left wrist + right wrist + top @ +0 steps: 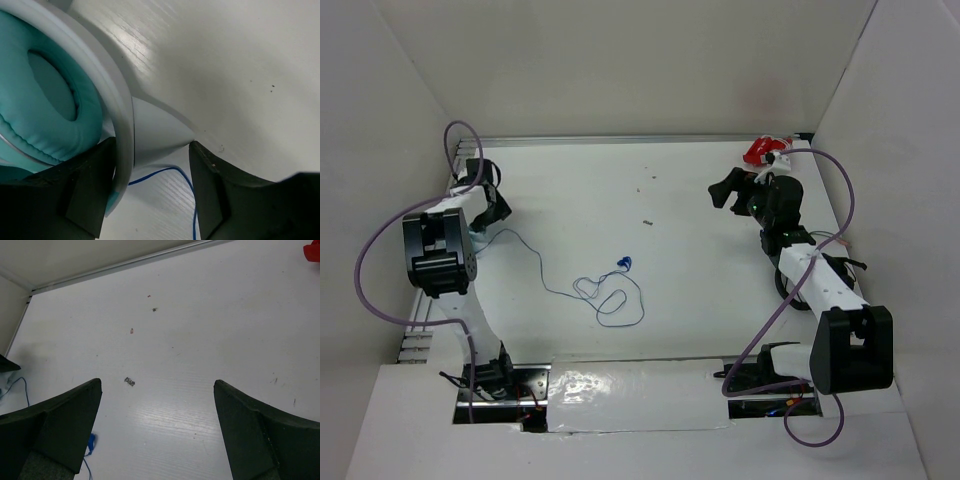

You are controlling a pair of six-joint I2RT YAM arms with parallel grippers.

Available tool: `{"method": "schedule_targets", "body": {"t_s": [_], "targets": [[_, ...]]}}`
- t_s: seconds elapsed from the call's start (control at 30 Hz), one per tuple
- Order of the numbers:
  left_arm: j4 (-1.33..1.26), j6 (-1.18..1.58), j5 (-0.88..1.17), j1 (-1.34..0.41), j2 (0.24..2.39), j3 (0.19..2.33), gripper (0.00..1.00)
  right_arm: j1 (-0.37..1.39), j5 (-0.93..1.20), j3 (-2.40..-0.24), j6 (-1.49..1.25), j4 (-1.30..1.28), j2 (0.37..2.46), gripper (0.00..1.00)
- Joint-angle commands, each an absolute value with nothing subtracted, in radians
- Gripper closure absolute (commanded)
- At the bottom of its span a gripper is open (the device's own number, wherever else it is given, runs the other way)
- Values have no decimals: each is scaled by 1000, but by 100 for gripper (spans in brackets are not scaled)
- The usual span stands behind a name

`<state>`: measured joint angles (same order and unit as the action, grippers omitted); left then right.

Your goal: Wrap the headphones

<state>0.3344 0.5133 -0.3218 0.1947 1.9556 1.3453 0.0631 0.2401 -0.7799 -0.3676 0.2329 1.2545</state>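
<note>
The headphones fill the left wrist view: a teal ear cup [45,115], the white headband [107,85] and one pointed ear [160,130]. My left gripper [152,150] is closing around the headband and ear, one finger against the band and the other touching the ear's tip. From above, the left gripper [492,212] sits at the table's far left and hides the headphones. The thin blue cord [545,275] runs from there to loose loops [610,298], ending at its plug [623,263]. My right gripper [157,390] hangs open over bare table at the right [725,190].
A small red and white object [765,152] lies in the far right corner, behind the right arm. Small dark specks [130,382] dot the white table. White walls enclose the table on three sides.
</note>
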Motion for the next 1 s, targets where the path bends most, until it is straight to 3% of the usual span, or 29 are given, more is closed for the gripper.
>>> {"method": "schedule_targets", "body": {"t_s": [0.0, 0.1, 0.3, 0.37, 0.4, 0.8, 0.97], "targets": [[382, 560, -380, 186, 1985, 1404, 30, 71, 233, -828, -347, 256, 1250, 0], [387, 554, -368, 184, 1997, 1416, 42, 69, 226, -825, -344, 258, 1244, 0], [417, 561, -333, 161, 1964, 1420, 82, 69, 225, -824, -347, 255, 1235, 0], [414, 552, -305, 147, 1936, 1411, 89, 69, 230, -822, -350, 253, 1232, 0], [414, 545, -293, 135, 1902, 1408, 100, 69, 235, -825, -351, 253, 1232, 0], [266, 287, -9, -73, 1559, 1261, 100, 71, 314, -818, -368, 256, 1193, 0], [204, 103, 329, -228, 1434, 1164, 100, 71, 489, -879, -397, 215, 1235, 0]]}}
